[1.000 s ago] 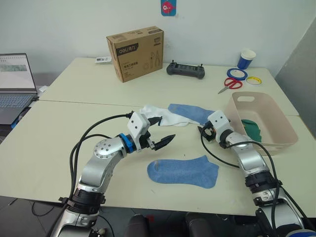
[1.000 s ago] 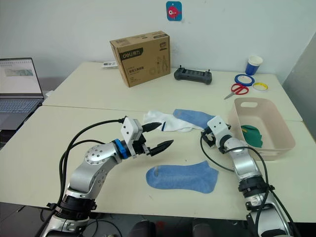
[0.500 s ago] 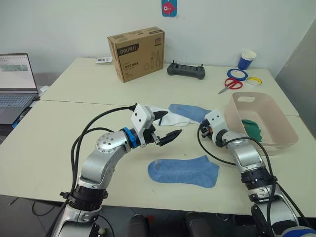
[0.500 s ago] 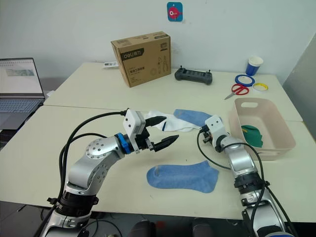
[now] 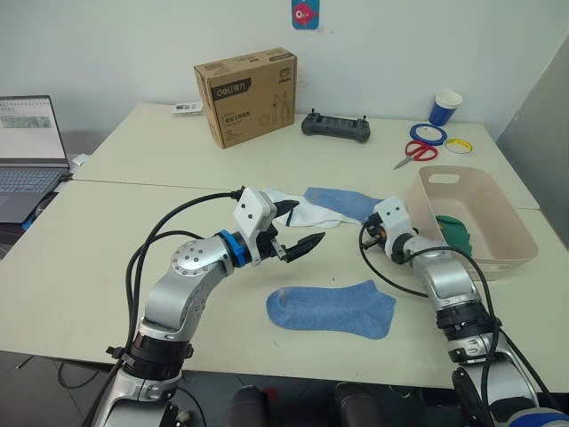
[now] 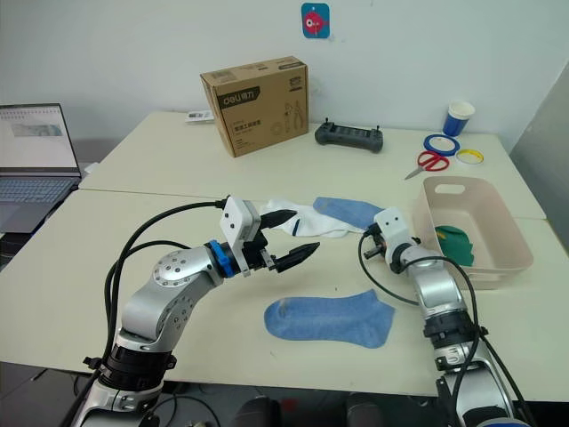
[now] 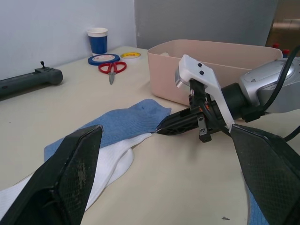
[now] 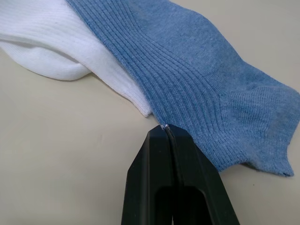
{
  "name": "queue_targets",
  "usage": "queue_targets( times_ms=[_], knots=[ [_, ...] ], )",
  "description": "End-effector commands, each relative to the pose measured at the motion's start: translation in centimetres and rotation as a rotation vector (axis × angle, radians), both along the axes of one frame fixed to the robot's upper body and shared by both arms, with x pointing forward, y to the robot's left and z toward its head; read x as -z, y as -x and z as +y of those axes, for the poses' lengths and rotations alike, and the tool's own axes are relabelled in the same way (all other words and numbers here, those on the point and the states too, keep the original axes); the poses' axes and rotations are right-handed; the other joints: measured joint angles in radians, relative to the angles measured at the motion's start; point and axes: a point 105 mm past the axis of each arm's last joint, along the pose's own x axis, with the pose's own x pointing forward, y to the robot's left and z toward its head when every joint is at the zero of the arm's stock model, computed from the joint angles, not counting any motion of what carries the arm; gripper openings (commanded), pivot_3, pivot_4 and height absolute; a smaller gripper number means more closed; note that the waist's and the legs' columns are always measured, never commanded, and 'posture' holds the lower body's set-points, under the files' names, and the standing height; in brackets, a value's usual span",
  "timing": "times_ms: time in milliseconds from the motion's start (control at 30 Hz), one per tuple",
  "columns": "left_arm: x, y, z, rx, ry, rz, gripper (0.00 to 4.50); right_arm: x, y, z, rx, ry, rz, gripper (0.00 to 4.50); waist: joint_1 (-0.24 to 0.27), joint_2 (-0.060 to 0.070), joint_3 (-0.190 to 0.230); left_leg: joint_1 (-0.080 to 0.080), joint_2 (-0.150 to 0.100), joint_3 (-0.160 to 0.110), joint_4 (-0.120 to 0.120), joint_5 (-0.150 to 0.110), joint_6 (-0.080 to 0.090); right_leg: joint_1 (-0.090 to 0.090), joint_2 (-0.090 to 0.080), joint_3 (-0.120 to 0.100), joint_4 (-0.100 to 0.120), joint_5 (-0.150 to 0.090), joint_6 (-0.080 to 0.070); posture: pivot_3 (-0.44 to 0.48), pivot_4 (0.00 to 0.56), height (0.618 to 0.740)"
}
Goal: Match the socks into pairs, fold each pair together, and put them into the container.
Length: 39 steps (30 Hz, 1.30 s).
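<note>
One light blue sock point(image 5: 331, 309) lies flat near the table's front edge. A second light blue sock point(image 5: 342, 202) lies further back, overlapping a crumpled white sock point(image 5: 302, 212). A dark green sock point(image 5: 453, 229) sits inside the pale pink container point(image 5: 507, 258) at the right. My right gripper point(image 8: 165, 127) is shut, its tips resting at the hem of the far blue sock point(image 8: 197, 70), where it meets the white sock point(image 8: 56, 42); I see no fabric between the fingers. My left gripper point(image 5: 300, 225) hovers open just in front of the white sock, holding nothing.
At the back of the table stand a brown cardboard box point(image 5: 244, 95), a black controller point(image 5: 334, 126), red scissors point(image 5: 414, 151), tape rolls point(image 5: 427, 133) and a blue cup point(image 5: 443, 106). A laptop point(image 5: 27, 142) sits at the far left.
My right gripper has closed from open at the edge of the far blue sock. My left arm has risen and shifted a little toward the white sock, still open.
</note>
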Motion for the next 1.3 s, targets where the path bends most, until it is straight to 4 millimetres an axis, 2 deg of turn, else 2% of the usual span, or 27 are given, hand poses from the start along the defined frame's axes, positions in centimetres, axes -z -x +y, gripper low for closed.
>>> queue_targets(
  times_ms=[33, 133, 267, 500, 600, 767, 833, 1033, 1300],
  knots=[
    [-1.4, 0.7, 0.2, 0.013, 0.014, -0.052, 4.5, -1.9, 1.2, -0.2, -0.045, -0.046, -0.022, 0.01, 0.0, 0.0, 0.0, -0.001, 0.0, 0.0, 0.0, 0.0, 0.0, -0.001, 0.0, 0.0, 0.0, 0.0, 0.0, 0.0, 0.15, 0.74],
    [-0.9, 0.9, 0.6, 0.014, -0.003, -0.038, 4.5, -2.3, 3.1, 0.2, -0.14, -0.053, 0.009, 0.01, 0.001, 0.0, 0.0, -0.005, 0.0, 0.0, -0.001, 0.0, 0.0, -0.006, 0.0, 0.0, 0.0, 0.0, 0.0, 0.0, 0.15, 0.74],
    [0.1, 1.2, 1.1, 0.01, -0.026, -0.014, 4.5, -1.9, 5.7, 0.7, -0.247, -0.053, 0.091, 0.01, 0.001, 0.0, 0.0, -0.006, 0.0, 0.0, -0.002, 0.0, 0.0, -0.007, 0.0, 0.0, 0.0, 0.0, 0.0, 0.0, 0.15, 0.74],
    [0.3, 1.9, 0.6, 0.066, -0.051, 0.01, 4.5, -1.6, 6.1, 0.7, -0.295, 0.048, 0.071, 0.01, -0.003, 0.0, 0.001, -0.006, 0.0, 0.0, -0.001, 0.0, 0.0, -0.007, 0.0, 0.001, 0.0, 0.0, 0.0, 0.0, 0.15, 0.74],
    [0.3, 2.4, 0.1, 0.115, -0.062, 0.027, 4.5, -2.2, 6.4, 0.8, -0.337, 0.075, 0.031, 0.65, -0.003, 0.0, 0.001, -0.006, 0.0, 0.0, -0.001, 0.0, 0.0, -0.008, 0.0, 0.001, 0.0, 0.0, 0.0, 0.0, 0.15, 0.74],
    [0.1, 2.9, -0.1, 0.153, -0.078, 0.047, 4.5, -2.9, 7.9, -0.3, -0.425, 0.182, 0.005, 2.35, -0.001, 0.0, 0.001, -0.008, 0.0, 0.0, -0.002, 0.0, 0.0, -0.01, 0.0, 0.0, 0.0, 0.0, 0.0, 0.0, 0.15, 0.74],
    [0.3, 3.0, 0.0, 0.152, -0.081, 0.05, 4.5, -2.6, 8.4, -1.0, -0.439, 0.23, 0.005, 2.35, 0.0, -0.001, 0.001, -0.008, 0.0, 0.0, -0.002, 0.0, 0.0, -0.01, 0.0, 0.0, 0.0, 0.0, 0.0, 0.0, 0.15, 0.74],
    [0.4, 3.2, -0.5, 0.159, -0.073, 0.054, 4.5, -2.0, 7.8, -2.8, -0.378, 0.304, -0.003, 2.35, -0.005, -0.001, 0.001, -0.008, 0.0, 0.001, -0.001, 0.0, 0.0, -0.011, 0.0, 0.001, 0.0, 0.0, 0.0, 0.0, 0.15, 0.74],
    [0.4, 3.0, -0.4, 0.157, -0.074, 0.052, 4.5, -1.0, 6.9, -2.2, -0.406, 0.368, -0.017, 2.35, -0.006, -0.001, 0.002, -0.008, 0.0, 0.001, -0.001, 0.0, 0.0, -0.011, 0.0, 0.001, 0.0, 0.0, 0.0, 0.0, 0.15, 0.74]
  ],
)
